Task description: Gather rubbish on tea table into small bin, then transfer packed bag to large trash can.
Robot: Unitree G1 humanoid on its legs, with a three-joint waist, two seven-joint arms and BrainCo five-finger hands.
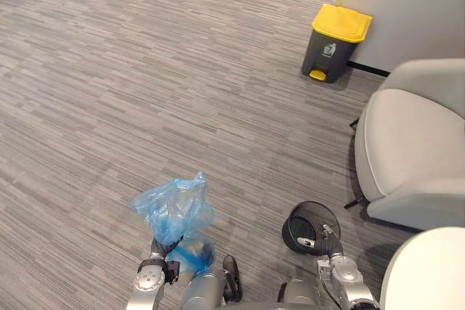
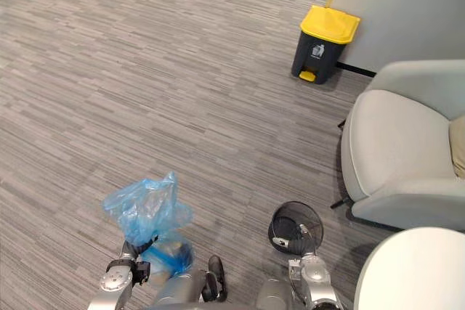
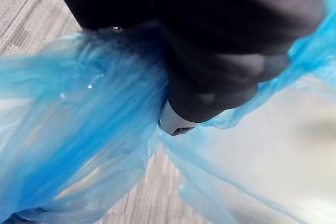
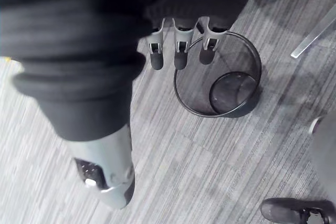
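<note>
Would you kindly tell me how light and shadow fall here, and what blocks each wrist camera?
Left eye view: soft, even light, no glare; a dark shadow under the armchair. Left wrist view: light shines through the blue bag; the dark cover of the left hand blocks much. Right wrist view: the cover of the right hand blocks much; the mesh bin evenly lit.

A light grey armchair [image 1: 410,150] stands on the grey striped carpet [image 1: 182,70], ahead-right of the right robot hand [image 4: 179,45]; a grey wall [image 1: 414,5] stands well beyond.
</note>
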